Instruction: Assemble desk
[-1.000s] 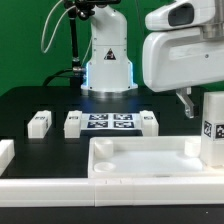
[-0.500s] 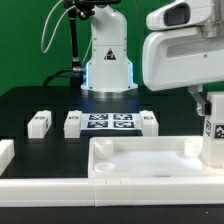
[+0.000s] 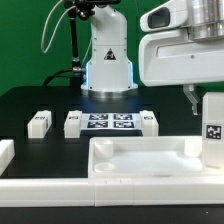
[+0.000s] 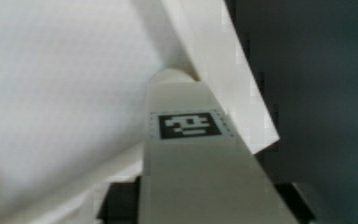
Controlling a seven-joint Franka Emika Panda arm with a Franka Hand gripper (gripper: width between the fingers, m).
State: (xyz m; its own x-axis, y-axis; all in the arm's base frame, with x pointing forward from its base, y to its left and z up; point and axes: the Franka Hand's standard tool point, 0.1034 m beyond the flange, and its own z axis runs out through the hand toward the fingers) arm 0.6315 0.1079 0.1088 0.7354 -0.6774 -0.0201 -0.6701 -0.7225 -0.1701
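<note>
Overhead, we see the arm [image 3: 185, 45] hang at the exterior view's right, wrist down, its pincer [image 4: 204, 198] pinching an upright leg [image 3: 213, 128] from both sides. That leg bears a black-white square tag, with no letters we can read. Its lower end sits at the tabletop's [image 3: 150, 162] corner on that side; whether they touch we cannot tell. Three other legs [image 3: 39, 123] [image 3: 73, 123] [image 3: 148, 122] flank the marker board [image 3: 110, 122] on the dark surface [image 3: 30, 100], with open room between them and the tabletop's far rim.
</note>
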